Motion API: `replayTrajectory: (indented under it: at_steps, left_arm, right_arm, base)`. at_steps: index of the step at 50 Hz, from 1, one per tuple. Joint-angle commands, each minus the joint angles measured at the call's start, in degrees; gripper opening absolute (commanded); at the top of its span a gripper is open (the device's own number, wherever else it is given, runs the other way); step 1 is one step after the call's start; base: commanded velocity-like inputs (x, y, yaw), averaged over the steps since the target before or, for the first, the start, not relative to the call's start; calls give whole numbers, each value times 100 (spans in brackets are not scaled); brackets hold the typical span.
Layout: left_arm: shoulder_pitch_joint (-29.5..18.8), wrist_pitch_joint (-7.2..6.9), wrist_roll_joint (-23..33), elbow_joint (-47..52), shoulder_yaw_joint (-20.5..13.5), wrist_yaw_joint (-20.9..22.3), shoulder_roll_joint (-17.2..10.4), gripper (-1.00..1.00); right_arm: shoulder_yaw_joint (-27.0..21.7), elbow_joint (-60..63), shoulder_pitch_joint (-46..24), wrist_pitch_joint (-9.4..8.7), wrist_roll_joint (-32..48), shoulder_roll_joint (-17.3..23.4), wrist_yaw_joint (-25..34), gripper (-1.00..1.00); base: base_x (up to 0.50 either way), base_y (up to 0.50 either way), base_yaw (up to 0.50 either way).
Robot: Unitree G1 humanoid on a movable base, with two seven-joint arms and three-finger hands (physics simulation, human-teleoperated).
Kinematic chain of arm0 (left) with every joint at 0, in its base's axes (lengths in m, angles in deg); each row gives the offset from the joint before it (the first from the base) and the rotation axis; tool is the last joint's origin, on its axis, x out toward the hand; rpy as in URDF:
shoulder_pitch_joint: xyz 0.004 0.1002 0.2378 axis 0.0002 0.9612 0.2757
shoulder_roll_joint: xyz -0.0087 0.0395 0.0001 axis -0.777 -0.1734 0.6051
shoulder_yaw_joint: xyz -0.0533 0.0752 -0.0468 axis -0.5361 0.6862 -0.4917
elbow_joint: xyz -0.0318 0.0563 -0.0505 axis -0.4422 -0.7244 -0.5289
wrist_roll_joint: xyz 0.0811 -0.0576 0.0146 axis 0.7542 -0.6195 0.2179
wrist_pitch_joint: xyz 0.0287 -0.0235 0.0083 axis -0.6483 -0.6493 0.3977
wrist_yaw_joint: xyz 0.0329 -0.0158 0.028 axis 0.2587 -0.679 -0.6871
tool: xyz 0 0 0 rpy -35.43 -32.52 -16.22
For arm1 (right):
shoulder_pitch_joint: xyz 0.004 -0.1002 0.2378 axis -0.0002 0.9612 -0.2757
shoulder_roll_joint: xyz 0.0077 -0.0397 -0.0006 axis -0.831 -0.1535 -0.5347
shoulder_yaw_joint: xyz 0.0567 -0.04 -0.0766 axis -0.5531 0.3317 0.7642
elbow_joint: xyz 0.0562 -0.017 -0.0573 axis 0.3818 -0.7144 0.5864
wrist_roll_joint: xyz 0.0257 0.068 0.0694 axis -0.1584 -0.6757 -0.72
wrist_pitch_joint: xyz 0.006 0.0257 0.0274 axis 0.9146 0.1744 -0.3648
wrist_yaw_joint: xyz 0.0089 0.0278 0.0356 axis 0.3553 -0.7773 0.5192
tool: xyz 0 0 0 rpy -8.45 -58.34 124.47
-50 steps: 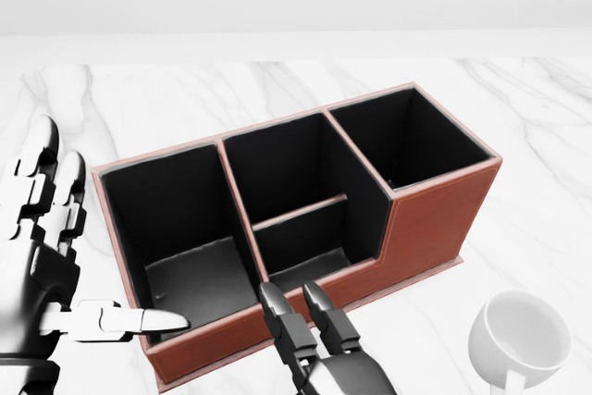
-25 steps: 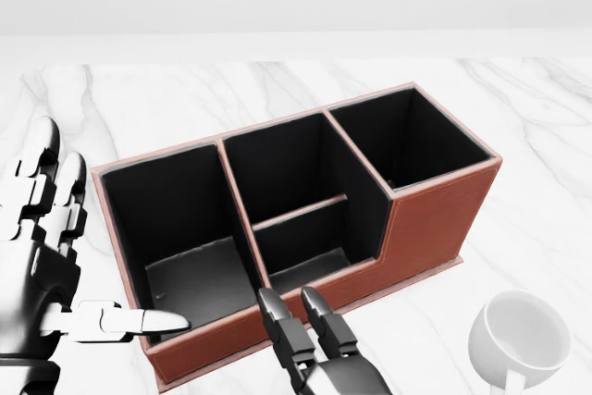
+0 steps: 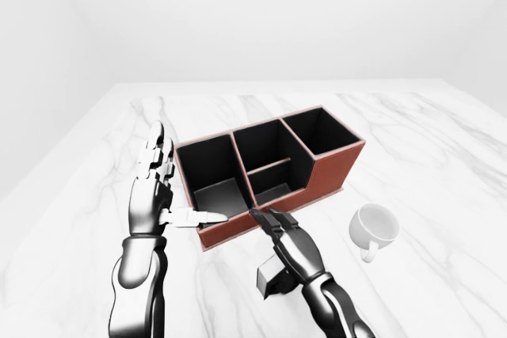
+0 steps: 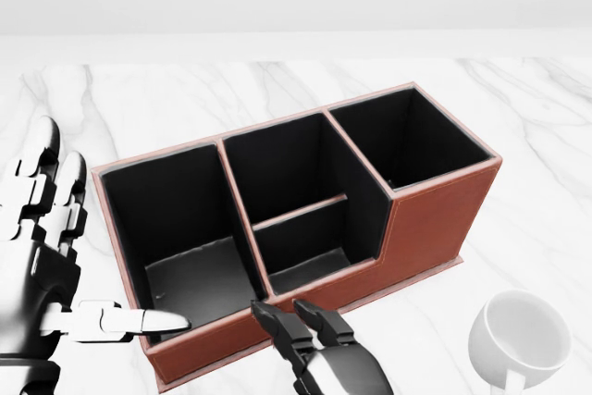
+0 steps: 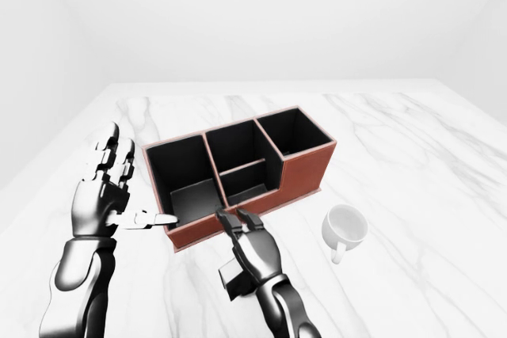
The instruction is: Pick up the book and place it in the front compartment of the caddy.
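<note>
1. Looking down over a white marble table (image 3: 444, 156) with a brown caddy (image 4: 435, 219) lying at a slant across it, the lining showing black throughout.
2. Counting the compartments in the head view: one big bay at the left, a middle bay split by a low divider, and one taller bay at the upper right.
3. Holding the left hand (image 3: 150, 195) upright just beside the caddy's left wall, fingers close together and pointing up, gripping nothing.
4. Stretching that hand's thumb (image 4: 120, 321) sideways towards the caddy's lower left corner, with the tip reaching the rim there; not possible to say whether touching.
5. Bringing the right hand (image 3: 293, 251) in from the bottom of the left-eye view, just below the caddy's low wall, fingers (image 4: 277, 326) stretched out nearly straight and aimed at the middle bay.
6. Spotting the book (image 3: 272, 281) as a mostly white, blocky shape tucked under that right palm and wrist, tilted, and outside the caddy, below it in the view.
7. Unable to tell whether the right thumb and fingers are actually clamping the book or merely lying over it, with the underside of the hand hidden.
8. Noting a white mug (image 3: 374, 227) standing upright on the marble to the right of the right hand, near the caddy's lower right corner but apart from it, handle turned towards the bottom of the view.
</note>
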Motion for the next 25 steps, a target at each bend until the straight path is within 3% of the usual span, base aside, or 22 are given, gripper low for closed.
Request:
replayTrajectory:
  at_steps: [1,25]
  left_arm:
    - [5,0,-4,-5,-5,6,1,100]
    - [-7,0,-12,5,-12,4,-3,100]
  right_arm:
    - [23,-80,238,0,13,53,134,-100]
    - [30,542,280,-11,-54,112,382,-100]
  base:
    - [0,0,0]
    - [0,0,0]
